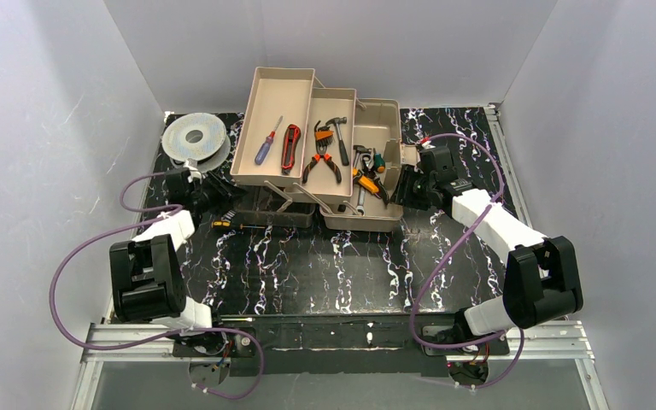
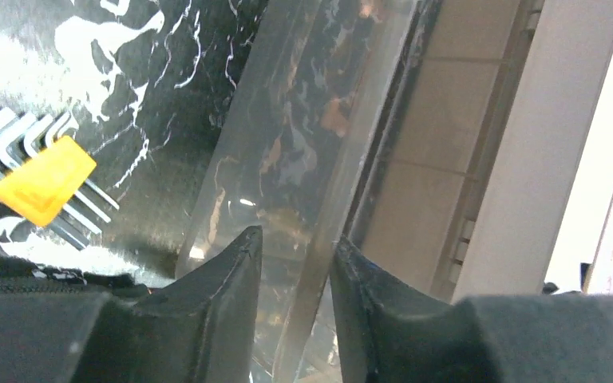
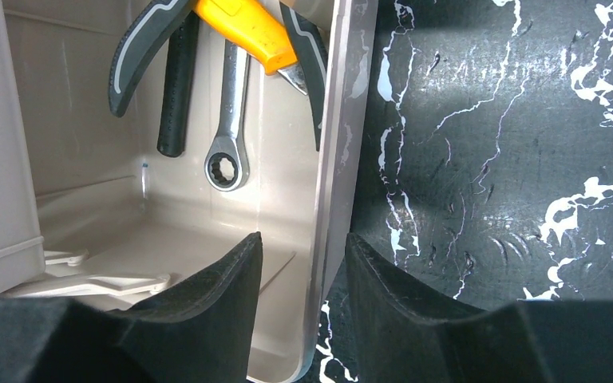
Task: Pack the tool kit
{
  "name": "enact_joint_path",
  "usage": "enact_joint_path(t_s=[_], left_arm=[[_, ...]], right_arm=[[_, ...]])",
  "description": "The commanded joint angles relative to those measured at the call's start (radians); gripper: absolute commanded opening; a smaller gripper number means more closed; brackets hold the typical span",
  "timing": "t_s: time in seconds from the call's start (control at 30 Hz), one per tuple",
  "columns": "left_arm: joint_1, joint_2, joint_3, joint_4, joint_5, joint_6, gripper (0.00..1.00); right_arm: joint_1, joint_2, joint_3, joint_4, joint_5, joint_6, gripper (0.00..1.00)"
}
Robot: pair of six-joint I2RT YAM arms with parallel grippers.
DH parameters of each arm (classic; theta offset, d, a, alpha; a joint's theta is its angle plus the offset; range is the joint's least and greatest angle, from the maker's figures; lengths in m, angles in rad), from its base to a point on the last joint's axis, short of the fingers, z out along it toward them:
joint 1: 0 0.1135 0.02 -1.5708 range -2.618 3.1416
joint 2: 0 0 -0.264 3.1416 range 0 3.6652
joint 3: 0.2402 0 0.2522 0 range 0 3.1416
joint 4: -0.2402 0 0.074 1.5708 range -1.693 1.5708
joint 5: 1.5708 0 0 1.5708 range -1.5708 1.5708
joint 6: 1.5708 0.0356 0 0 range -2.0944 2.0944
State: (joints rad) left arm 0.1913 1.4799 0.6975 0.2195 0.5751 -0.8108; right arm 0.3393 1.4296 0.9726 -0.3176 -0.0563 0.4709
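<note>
We have the toolbox (image 1: 386, 120) open at the middle of the table's far edge. Its cantilever trays (image 1: 272, 92) fan toward the far-left corner, and the translucent lid (image 2: 287, 128) lies low on the box's near-left side. The left end effector (image 2: 295, 255) straddles the lid's rim at a narrow opening with a gap showing on one side, so we read it as not clamped. The right end effector (image 3: 303, 251) straddles the box's right wall the same way: the outer finger is at or on the wall and the inner one is clear of it. Handling call: the shell is hard plastic, stiff but thin-walled, and likely heavy with the hammer (image 1: 340, 141), orange pliers (image 1: 322, 158) and a ring wrench (image 3: 231, 104) aboard. The walls are glossy and probably slip under a pinch, so we'd bite deep over the rim, not at the lip. The trays ride on links and we expect them to swing, so we'd push low, near the pivots. The lid looks light and flexy, so we'd hold it by the stiffer rim. A hex key set (image 2: 40, 179) lies loose on the table beside the lid, toward the left edge. It's small and rigid, and we'd take it by the yellow holder.
</note>
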Motion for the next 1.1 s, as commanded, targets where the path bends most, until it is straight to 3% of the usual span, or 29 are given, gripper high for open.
enact_joint_path(t_s=[0.0,0.1,0.2,0.33,0.8,1.07], left_arm=[[-0.081,-0.021,0.076,-0.105,-0.173,0.129,0.25],[-0.137,-0.06,0.106,-0.166,-0.288,0.202,0.09],[-0.212,-0.112,0.129,-0.214,-0.46,0.278,0.0],[-0.275,-0.161,0.126,-0.233,-0.625,0.328,0.0],[-0.505,-0.296,0.178,-0.149,-0.989,0.501,0.0],[-0.543,-0.323,0.213,-0.127,-1.063,0.53,0.0]], right_arm=[[0.006,0.001,0.027,0.018,-0.009,-0.003,0.5],[0.006,0.0,0.028,0.016,-0.005,-0.005,0.49],[0.006,-0.002,0.027,0.014,0.002,-0.006,0.49],[0.007,-0.009,0.027,0.004,0.019,-0.009,0.49],[0.008,-0.05,0.001,0.018,0.051,0.004,0.48],[0.01,-0.087,-0.026,0.001,0.139,0.019,0.48]])
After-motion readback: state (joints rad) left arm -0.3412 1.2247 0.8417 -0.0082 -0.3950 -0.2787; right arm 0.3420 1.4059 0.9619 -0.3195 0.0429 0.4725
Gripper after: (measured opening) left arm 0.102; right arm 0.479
